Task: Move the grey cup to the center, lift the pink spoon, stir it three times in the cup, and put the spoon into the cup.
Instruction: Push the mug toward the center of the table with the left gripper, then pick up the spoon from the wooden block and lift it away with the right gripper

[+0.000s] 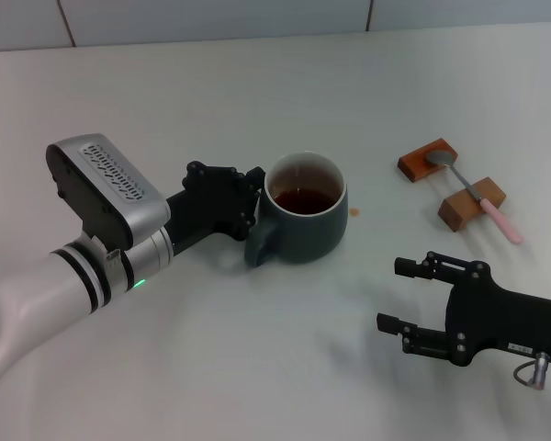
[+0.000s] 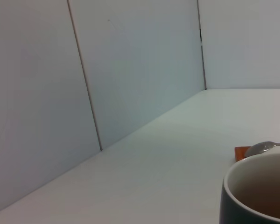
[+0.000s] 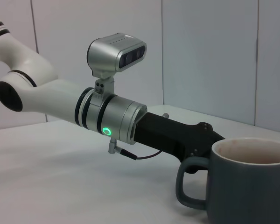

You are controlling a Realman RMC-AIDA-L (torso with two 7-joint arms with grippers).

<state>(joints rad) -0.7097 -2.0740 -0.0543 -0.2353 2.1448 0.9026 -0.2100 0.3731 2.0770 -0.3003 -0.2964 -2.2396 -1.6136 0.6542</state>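
The grey cup point(image 1: 305, 213) stands near the middle of the table with dark brown liquid inside and its handle towards me on the left. It also shows in the left wrist view point(image 2: 252, 205) and the right wrist view point(image 3: 252, 191). My left gripper point(image 1: 251, 202) is right against the cup's left wall, just above the handle, and also shows in the right wrist view point(image 3: 198, 137). The pink spoon point(image 1: 478, 196) lies across two brown wooden blocks at the right. Its silver bowl shows in the left wrist view point(image 2: 262, 147). My right gripper point(image 1: 399, 296) is open and empty, near the front right, apart from cup and spoon.
One wooden block point(image 1: 426, 159) holds the spoon's bowl and the other point(image 1: 470, 206) holds its handle. A small brown drop point(image 1: 354, 212) lies on the white table just right of the cup. A panelled wall point(image 1: 257, 18) runs along the far edge.
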